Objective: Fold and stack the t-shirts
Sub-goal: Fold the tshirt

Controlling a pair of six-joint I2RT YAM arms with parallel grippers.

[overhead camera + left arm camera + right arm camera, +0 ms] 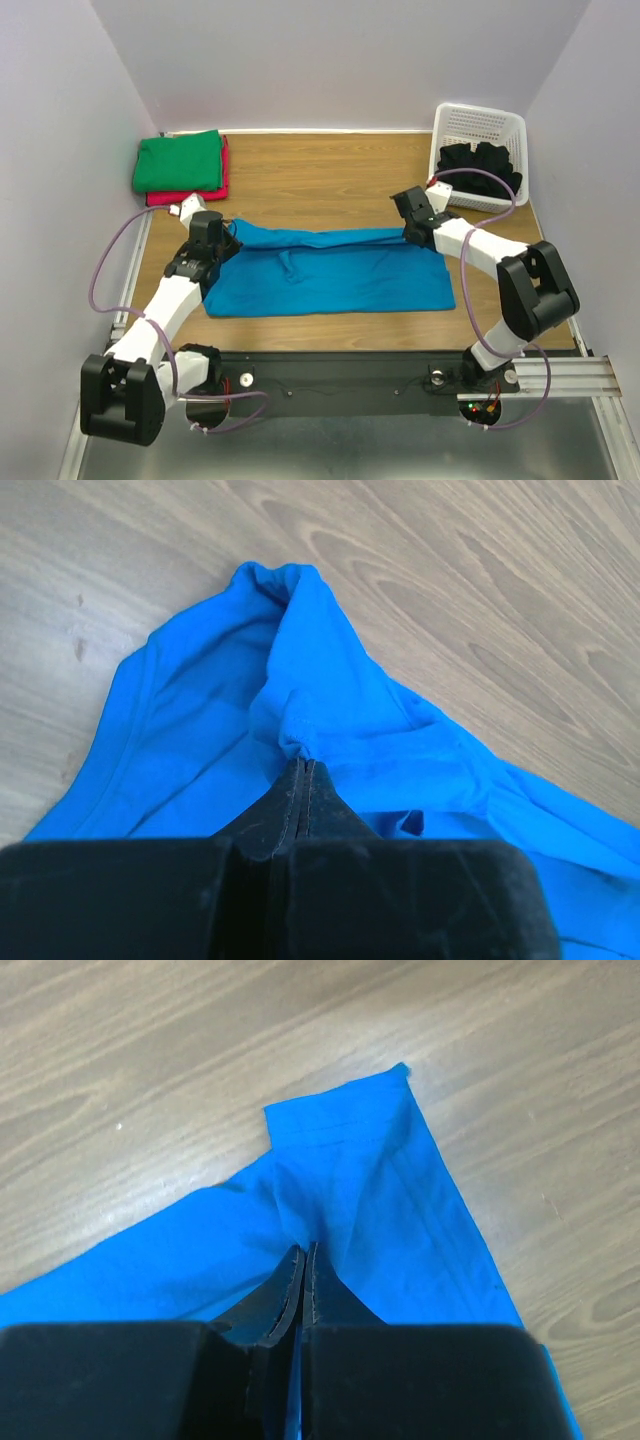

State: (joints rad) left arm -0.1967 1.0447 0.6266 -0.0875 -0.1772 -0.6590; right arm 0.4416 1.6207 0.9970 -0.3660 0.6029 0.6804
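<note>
A turquoise-blue t-shirt (330, 275) lies spread across the middle of the table, its far edge pulled taut between both grippers. My left gripper (232, 235) is shut on the shirt's far left part; in the left wrist view the pinched cloth (300, 742) bunches at the gripper (303, 765). At the far right corner my right gripper (415, 235) is shut on the shirt, and blue cloth (350, 1190) runs between the fingers of the gripper (305, 1252). A folded green t-shirt (180, 162) rests on a red-pink t-shirt (190, 196) at the back left. Black t-shirts (480, 165) fill the basket.
A white lattice basket (478, 125) stands at the back right corner. Pale walls close in the table on the left, back and right. A metal rail (560, 375) runs along the near edge by the arm bases.
</note>
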